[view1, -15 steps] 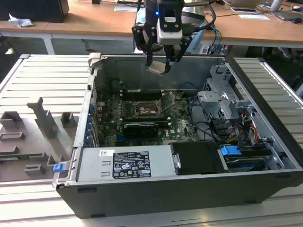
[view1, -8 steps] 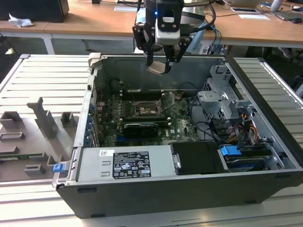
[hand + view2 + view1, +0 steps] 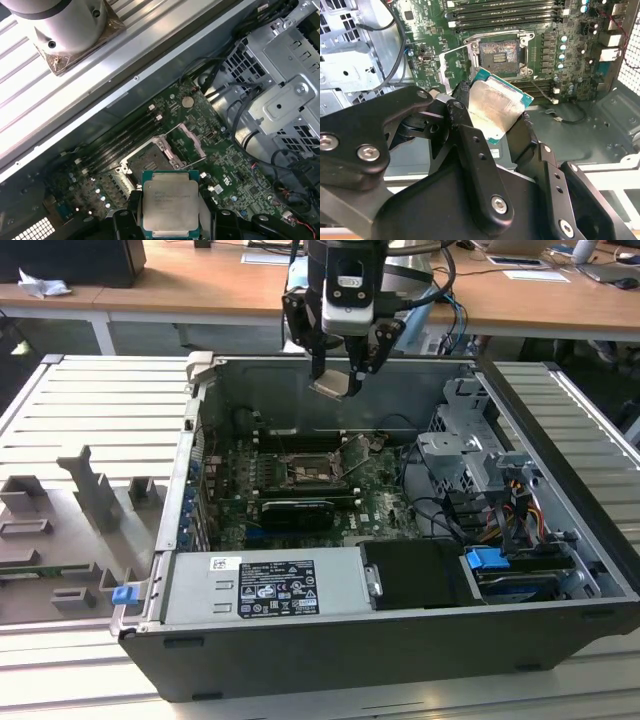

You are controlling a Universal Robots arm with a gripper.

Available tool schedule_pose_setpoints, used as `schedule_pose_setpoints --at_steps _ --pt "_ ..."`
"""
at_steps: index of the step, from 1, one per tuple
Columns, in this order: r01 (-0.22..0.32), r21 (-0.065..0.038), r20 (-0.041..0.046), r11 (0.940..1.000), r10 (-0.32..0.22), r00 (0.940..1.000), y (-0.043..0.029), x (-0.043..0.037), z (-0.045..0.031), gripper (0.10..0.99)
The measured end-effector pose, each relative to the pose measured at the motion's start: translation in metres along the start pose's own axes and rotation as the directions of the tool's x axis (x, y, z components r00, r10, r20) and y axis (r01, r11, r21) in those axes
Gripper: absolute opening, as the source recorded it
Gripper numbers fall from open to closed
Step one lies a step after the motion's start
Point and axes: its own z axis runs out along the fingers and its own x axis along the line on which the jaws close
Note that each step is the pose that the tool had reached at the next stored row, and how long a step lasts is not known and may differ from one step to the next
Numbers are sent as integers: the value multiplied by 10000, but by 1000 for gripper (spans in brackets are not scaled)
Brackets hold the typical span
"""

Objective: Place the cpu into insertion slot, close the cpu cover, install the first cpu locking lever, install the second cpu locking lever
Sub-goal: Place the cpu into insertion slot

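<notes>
My gripper [image 3: 338,378] hangs above the open computer case, shut on the cpu [image 3: 333,386], a flat silver-topped square chip held by its edges and tilted. In both wrist views the cpu [image 3: 495,107] [image 3: 170,200] sits between the black fingers [image 3: 464,125], well above the motherboard. Below it, the insertion slot [image 3: 305,468] [image 3: 501,52] [image 3: 150,165] is a dark square socket that lies uncovered. The cpu cover [image 3: 358,452] [image 3: 457,62] [image 3: 189,142], a thin metal frame, stands swung open beside the socket.
A grey power supply [image 3: 265,585] fills the case's near side. A black ribbed module [image 3: 297,512] lies just in front of the socket. A metal drive cage with cables [image 3: 470,455] is on the exterior view's right. A grey fixture tray [image 3: 70,530] lies outside the case on the exterior view's left.
</notes>
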Motion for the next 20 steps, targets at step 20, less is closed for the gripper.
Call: schedule_pose_setpoints --at_steps 20 --pt "-1878 15 104 9822 1878 9822 -6 -2 75 537"
